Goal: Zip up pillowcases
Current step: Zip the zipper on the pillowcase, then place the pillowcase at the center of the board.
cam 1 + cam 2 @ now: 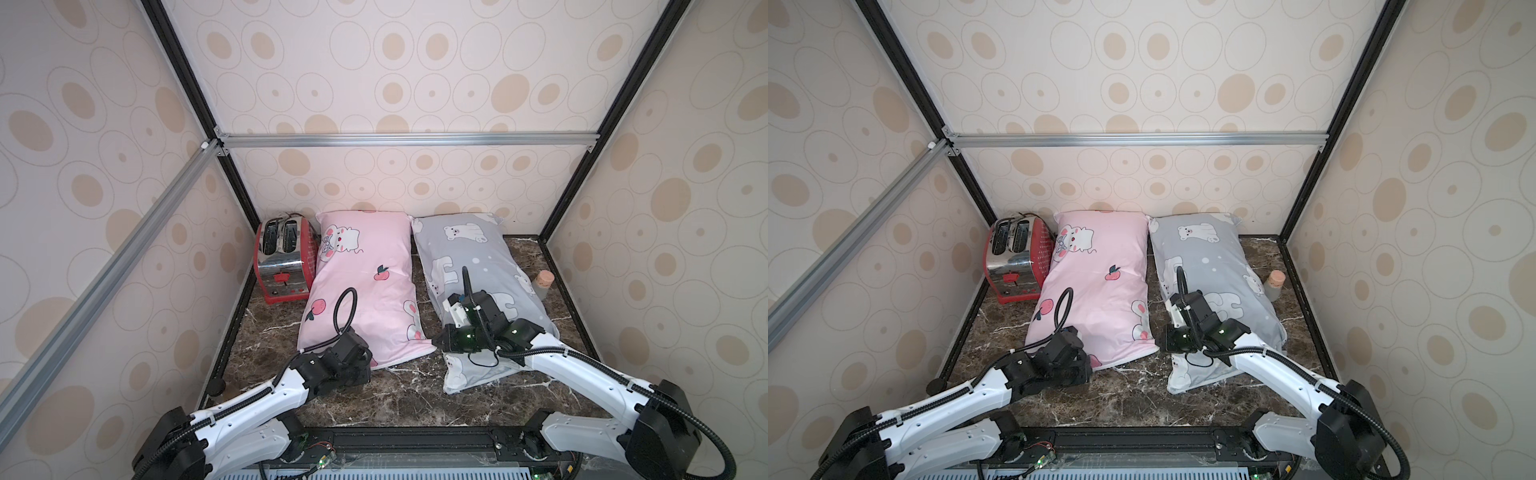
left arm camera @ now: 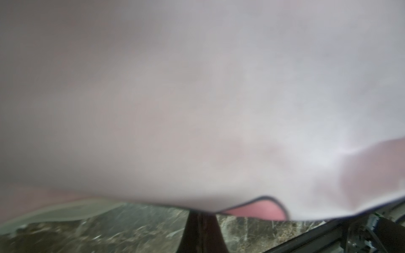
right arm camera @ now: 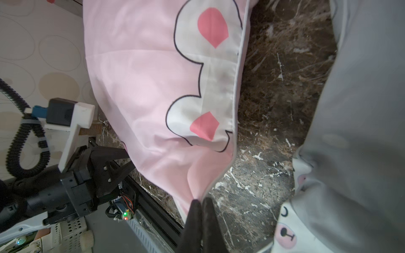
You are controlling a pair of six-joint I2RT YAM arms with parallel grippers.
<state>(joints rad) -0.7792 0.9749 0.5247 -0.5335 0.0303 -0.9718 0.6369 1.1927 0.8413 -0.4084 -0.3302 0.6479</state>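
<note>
**Near edge, right.** The right tool (image 3: 201, 204) is clenching the near-right corner of the pink pillowcase (image 1: 365, 270), and the piped hem is running straight into its shut tips. Its arm is lying across the near end of the grey pillowcase (image 1: 469, 257).

**Near edge, left.** The left tool (image 2: 201, 219) is also clenched, with its tips meeting the near hem of the same cover. Cloth is filling its wrist view. I am judging it to be pinching the hem. Whether it is holding a zipper pull cannot be told, and no zipper is showing clearly in any view.

**Position.** The pink pillowcase is lying lengthwise on the worktop (image 1: 415, 399), left of centre. The grey one is lying just beside it on the right.

**Step in hand, as judged.** The two tools are tensioning the near hem of the pink cover for zipping.
- The right tool should be acting as a fixed anchor, holding the hem taut and low.
- The left tool should be drawing straight along the hem without lifting, since slack cloth is likely to bunch and jam.
- The arm resting on the grey cover is at risk of dragging it.

**Far side.** A toaster (image 1: 284, 253) is standing just beside the pink cover on the far left. A small container (image 1: 542, 284) is standing beside the grey one on the right.
</note>
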